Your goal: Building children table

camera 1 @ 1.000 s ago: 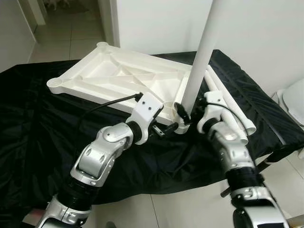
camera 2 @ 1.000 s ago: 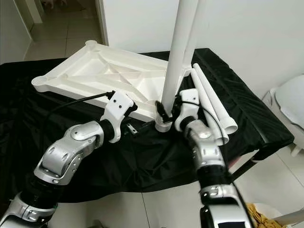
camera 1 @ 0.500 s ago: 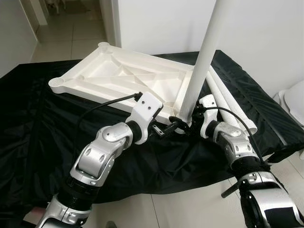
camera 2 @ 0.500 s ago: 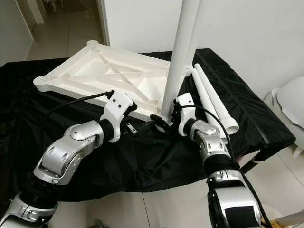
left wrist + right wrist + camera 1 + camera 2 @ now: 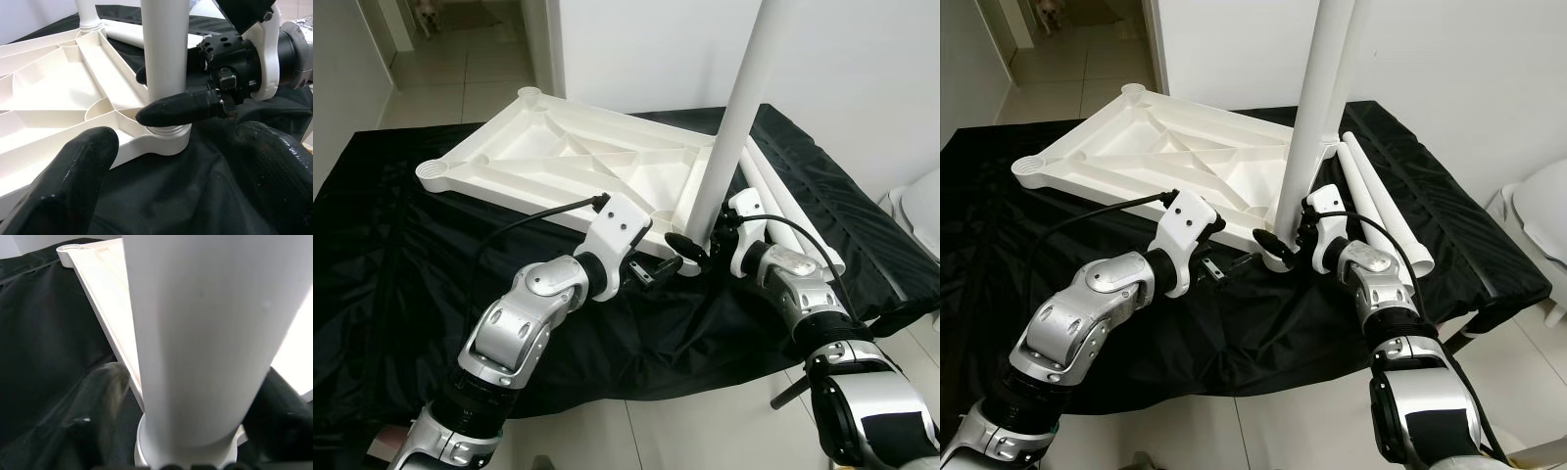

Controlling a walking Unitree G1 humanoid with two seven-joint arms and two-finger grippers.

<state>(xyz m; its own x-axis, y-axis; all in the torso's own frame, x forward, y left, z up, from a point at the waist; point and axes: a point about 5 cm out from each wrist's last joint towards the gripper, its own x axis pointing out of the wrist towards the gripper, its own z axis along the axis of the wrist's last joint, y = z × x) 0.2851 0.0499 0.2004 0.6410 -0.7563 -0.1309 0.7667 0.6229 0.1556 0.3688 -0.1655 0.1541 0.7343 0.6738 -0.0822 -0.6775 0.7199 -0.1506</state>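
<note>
a white tabletop (image 5: 563, 162) lies upside down on a black cloth (image 5: 391, 284), ribs up, its far corners toward the wall. the left gripper (image 5: 651, 272) hangs just in front of the tabletop's near right corner, fingers (image 5: 73, 181) apart and holding nothing; in the left wrist view the corner socket (image 5: 164, 139) sits between and beyond them. a white leg (image 5: 736, 108) stands upright in that socket, tilted slightly to the right as it rises. the right gripper (image 5: 700, 245) is at the leg's base, one black finger (image 5: 181, 106) on each side of the tube just above the socket; the fingers look open around the leg, and in the right wrist view the tube (image 5: 205, 333) stands between the two dark fingers. right of the leg, spare legs (image 5: 783, 211) lie side by side on the cloth, running from the tabletop's right edge toward the cloth's front right corner.
</note>
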